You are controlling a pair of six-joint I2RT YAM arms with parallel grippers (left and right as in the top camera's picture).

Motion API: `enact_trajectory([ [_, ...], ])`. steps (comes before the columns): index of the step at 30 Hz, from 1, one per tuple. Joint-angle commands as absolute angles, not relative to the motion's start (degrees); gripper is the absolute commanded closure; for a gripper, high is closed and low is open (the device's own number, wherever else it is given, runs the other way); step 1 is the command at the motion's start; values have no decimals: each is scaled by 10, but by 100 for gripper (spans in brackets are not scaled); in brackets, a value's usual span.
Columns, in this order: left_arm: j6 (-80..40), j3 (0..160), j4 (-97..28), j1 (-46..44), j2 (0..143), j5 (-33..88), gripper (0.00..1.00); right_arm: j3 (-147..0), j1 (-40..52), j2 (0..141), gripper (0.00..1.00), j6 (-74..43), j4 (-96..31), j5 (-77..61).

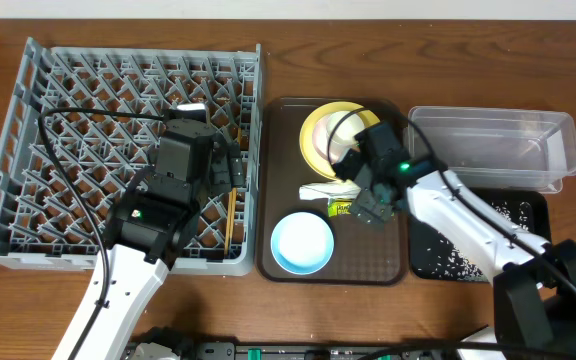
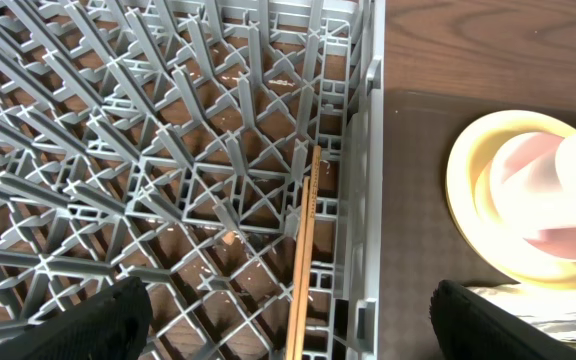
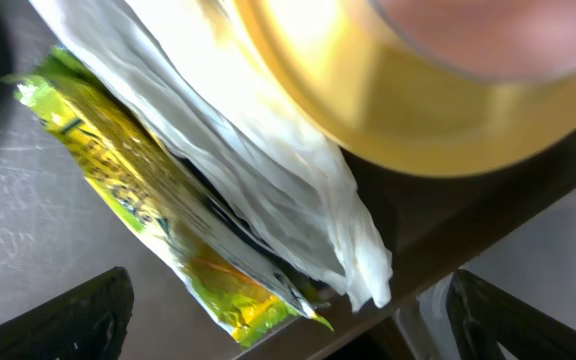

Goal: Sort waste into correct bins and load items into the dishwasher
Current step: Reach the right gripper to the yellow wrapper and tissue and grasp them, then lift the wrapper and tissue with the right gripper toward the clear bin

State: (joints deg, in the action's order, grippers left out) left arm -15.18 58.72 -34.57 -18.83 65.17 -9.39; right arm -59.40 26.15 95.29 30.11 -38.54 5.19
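The grey dish rack [image 1: 78, 150] fills the left, with the wooden chopsticks [image 1: 230, 222] lying in it near its right wall. My left gripper [image 1: 226, 172] hovers open and empty above them; its wrist view shows the chopsticks [image 2: 303, 250] on the rack lattice [image 2: 148, 150]. The yellow plate [image 1: 313, 135] holds the cream cup [image 1: 346, 150]. The white wrapper [image 1: 318, 190] and the green-and-yellow packet [image 1: 340, 208] lie beside the plate. My right gripper [image 1: 368, 205] is open over them; the packet [image 3: 138, 190] and wrapper [image 3: 268, 170] lie between its fingers. The light blue bowl [image 1: 302, 242] sits in front.
Plate, bowl, wrapper and packet rest on the dark brown serving tray [image 1: 368, 265]. The clear tub [image 1: 493, 145] stands at the back right. The black tray [image 1: 423, 250] in front of it holds rice-like crumbs [image 1: 463, 262]. My right arm crosses above the black tray.
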Motion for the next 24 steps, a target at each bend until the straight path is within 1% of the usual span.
enact_trajectory([
  [1, -153, 597, -347, -185, 653, -99, 8, -591, 234, 961, 4, 292, -388, -17],
  [6, -152, 597, -347, -185, 653, -99, 8, -591, 217, 961, 4, 293, -386, -41],
  [11, -153, 597, -347, -185, 653, -99, 8, -591, 217, 963, 5, 298, -386, -48],
  [18, -152, 597, -347, -185, 653, -99, 8, -583, 217, 976, 6, 340, -382, -50],
  [24, -152, 597, -347, -185, 653, -99, 7, -583, 217, 999, 6, 340, -365, -50],
])
